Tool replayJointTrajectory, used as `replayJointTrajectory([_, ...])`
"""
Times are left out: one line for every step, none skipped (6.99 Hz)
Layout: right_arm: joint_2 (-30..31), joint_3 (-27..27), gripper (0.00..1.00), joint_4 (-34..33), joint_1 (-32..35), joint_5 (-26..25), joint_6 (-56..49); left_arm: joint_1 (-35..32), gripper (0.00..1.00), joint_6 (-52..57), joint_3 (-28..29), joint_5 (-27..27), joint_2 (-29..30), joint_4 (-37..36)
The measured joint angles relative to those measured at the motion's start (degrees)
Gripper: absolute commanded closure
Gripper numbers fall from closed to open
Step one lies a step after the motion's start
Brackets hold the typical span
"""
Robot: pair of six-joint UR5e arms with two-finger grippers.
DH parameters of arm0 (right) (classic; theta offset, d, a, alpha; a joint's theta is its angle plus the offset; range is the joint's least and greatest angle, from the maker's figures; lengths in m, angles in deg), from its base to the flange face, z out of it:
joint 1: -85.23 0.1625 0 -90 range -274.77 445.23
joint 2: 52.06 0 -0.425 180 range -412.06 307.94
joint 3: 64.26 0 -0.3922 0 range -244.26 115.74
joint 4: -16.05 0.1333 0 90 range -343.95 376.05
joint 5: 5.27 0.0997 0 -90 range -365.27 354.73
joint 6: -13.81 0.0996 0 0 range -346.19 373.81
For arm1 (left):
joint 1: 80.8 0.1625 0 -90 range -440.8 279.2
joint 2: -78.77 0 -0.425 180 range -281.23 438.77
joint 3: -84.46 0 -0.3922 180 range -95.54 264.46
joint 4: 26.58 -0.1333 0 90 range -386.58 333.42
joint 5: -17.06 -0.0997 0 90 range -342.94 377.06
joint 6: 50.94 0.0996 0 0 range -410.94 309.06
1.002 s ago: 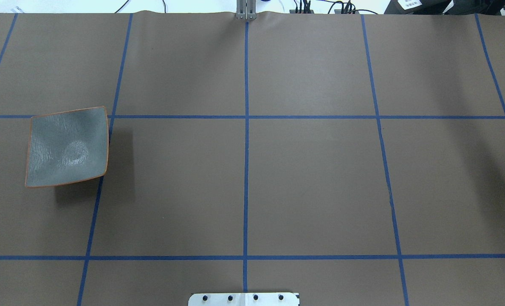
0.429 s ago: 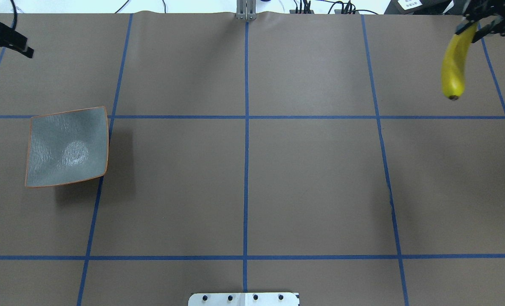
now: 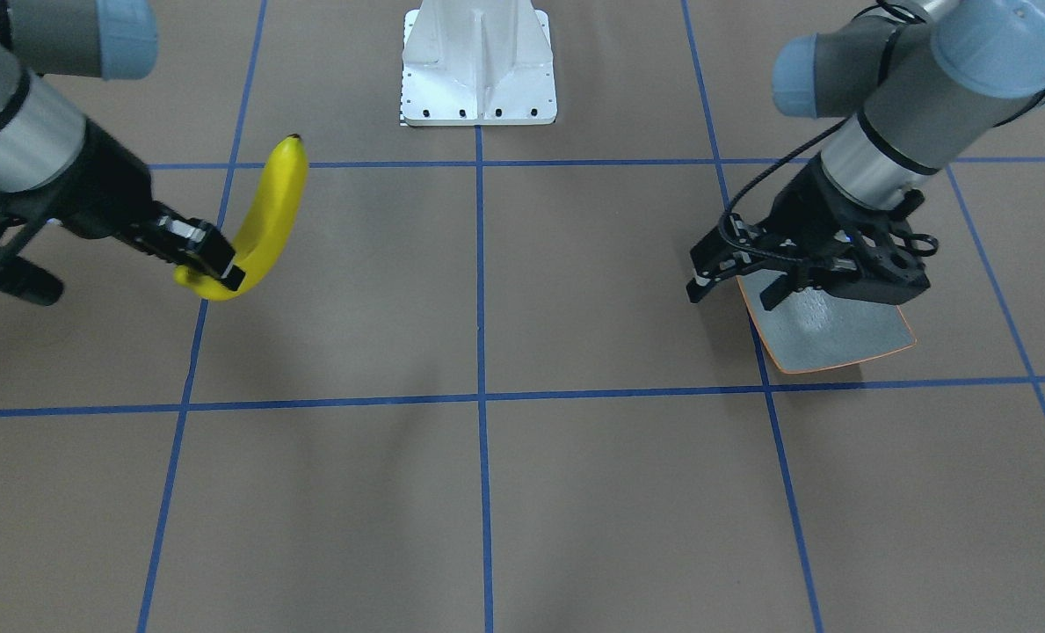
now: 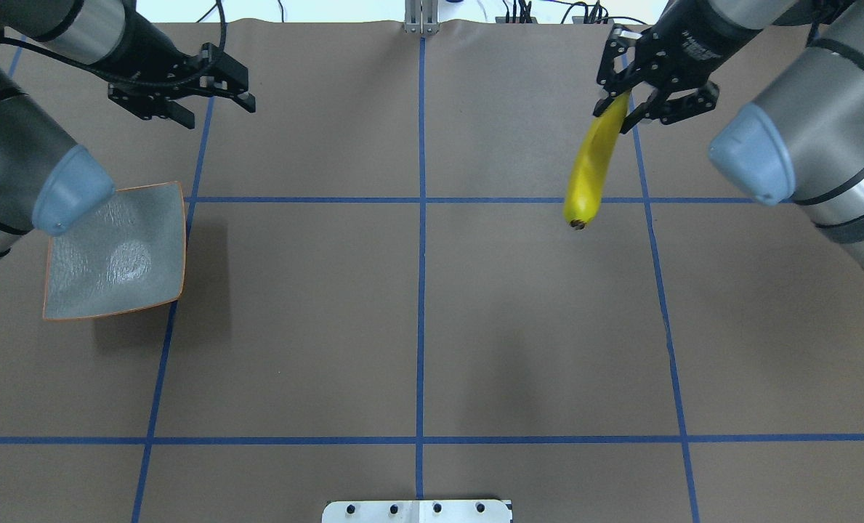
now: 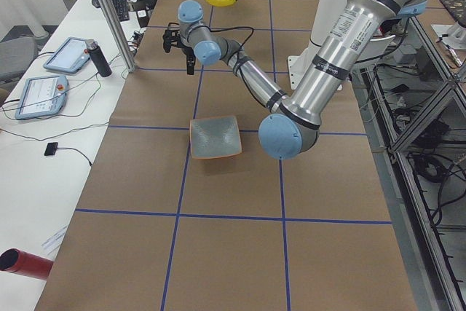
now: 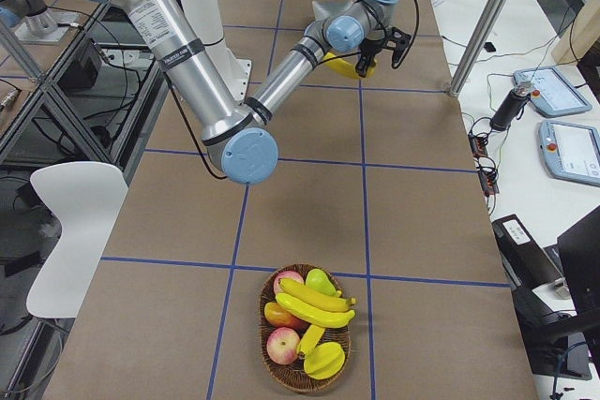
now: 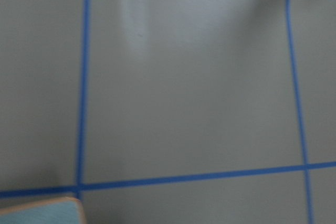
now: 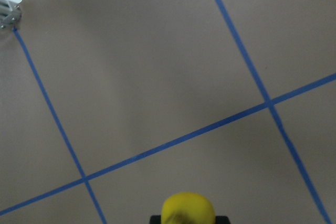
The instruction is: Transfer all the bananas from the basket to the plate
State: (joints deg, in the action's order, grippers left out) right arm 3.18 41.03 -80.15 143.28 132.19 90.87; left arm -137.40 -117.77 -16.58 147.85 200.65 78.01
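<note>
Yellow banana (image 4: 590, 171) held near one end and sticking out sideways from the right pincer (image 4: 623, 102), which is clamped on it, over the surface (image 4: 417, 327) near its far edge. Likely light, smooth and bruisable; a gentle mid-body hold would steady it. Left pincer (image 4: 217, 98) is spread apart, empty.

No text, label, brand or number is legible in any view. The screens of the two tablets (image 6: 570, 152) beside the surface (image 4: 417, 327) are too small to read.
</note>
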Motion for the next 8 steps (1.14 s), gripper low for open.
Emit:
replayJointTrajectory([-2.00,0.25,1.00,0.78,-3.29,-1.06,3.16,1.12,0.00,-8.25,-0.62,0.00,1.73,1.74])
replayJointTrajectory([-3.15,0.50,1.00,3.49,-6.04,-3.06,7.01,2.15,0.00,-17.28,-0.70,-0.02,2.86,6.03])
replayJointTrajectory([-3.55,0.54,1.00,6.93,-7.80,-4.69,10.76,3.67,0.00,-24.95,-0.55,-0.12,3.39,11.25])
replayJointTrajectory([-3.69,0.47,1.00,9.33,-8.87,-5.50,12.66,5.98,0.00,-31.00,-0.55,-0.36,4.21,15.14])
replayJointTrajectory([-3.61,0.38,1.00,11.01,-9.39,-5.82,13.35,7.87,0.00,-36.19,-0.71,-0.63,5.77,17.00])
replayJointTrajectory([-3.39,0.29,1.00,12.36,-9.45,-5.93,13.56,8.99,0.00,-40.69,-0.95,-0.74,7.59,17.60])
replayJointTrajectory([-3.23,0.23,1.00,13.51,-9.28,-5.94,13.73,10.17,0.00,-43.45,-1.05,-0.79,9.11,17.80])
replayJointTrajectory([-3.13,0.23,1.00,15.33,-8.95,-5.85,14.81,11.76,0.00,-44.45,-0.96,-1.53,9.99,18.30])
